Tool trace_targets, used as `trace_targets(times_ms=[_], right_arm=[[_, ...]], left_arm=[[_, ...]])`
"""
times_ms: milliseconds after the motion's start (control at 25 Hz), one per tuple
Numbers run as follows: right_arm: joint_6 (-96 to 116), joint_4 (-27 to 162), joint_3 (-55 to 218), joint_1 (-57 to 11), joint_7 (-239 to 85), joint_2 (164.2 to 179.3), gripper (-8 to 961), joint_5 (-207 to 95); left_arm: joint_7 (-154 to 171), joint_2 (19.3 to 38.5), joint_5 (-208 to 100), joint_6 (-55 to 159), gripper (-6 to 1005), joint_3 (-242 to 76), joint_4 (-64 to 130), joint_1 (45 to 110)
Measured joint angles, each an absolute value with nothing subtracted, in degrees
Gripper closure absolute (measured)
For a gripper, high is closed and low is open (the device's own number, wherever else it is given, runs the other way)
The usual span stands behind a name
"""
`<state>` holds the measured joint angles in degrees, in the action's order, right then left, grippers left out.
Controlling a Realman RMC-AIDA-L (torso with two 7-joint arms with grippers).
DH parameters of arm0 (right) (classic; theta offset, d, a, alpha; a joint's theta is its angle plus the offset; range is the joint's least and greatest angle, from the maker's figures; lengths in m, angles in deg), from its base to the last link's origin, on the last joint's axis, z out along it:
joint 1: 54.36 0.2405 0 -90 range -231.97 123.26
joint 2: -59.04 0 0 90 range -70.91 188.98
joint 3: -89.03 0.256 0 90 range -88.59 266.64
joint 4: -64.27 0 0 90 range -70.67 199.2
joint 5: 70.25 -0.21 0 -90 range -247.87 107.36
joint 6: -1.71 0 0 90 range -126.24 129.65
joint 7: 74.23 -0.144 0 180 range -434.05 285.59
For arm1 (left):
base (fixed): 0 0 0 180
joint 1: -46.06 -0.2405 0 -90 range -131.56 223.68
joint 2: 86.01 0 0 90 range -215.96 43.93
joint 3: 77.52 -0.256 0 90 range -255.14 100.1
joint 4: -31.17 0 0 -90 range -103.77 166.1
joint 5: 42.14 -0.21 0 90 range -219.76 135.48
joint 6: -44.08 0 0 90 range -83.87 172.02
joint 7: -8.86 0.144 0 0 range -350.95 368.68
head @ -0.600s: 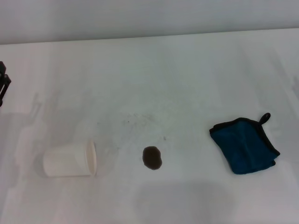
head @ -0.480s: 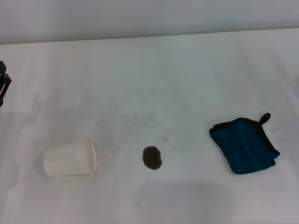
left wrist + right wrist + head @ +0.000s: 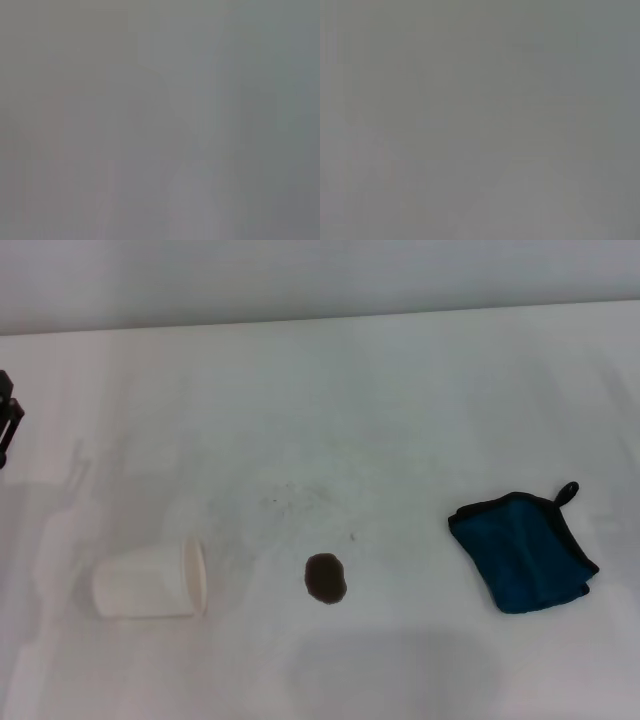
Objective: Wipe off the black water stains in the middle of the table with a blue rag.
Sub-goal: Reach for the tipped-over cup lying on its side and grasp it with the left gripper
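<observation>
The black water stain (image 3: 326,579) is a small dark oval blot on the white table (image 3: 400,400), near the middle front. The blue rag (image 3: 522,551) lies folded at the right, its black loop at the far corner, well apart from the stain. A black part of my left gripper (image 3: 7,418) shows at the far left edge, parked away from everything. My right gripper is out of view. Both wrist views show only plain grey.
A white cup (image 3: 150,581) lies on its side at the front left, mouth toward the stain. Faint grey specks lie just beyond the stain. The table's far edge meets a pale wall.
</observation>
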<state>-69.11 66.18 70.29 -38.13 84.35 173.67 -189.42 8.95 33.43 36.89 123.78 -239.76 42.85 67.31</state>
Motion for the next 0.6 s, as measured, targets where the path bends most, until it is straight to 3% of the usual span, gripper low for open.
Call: trace_targets(times_ms=[600], right_arm=[[-68.78, 66.88, 71.21, -37.12, 84.29, 173.73, 179, -189.44]], left_arm=[[8.90, 33.34, 39.07, 123.79, 123, -239.67, 42.89, 67.94]])
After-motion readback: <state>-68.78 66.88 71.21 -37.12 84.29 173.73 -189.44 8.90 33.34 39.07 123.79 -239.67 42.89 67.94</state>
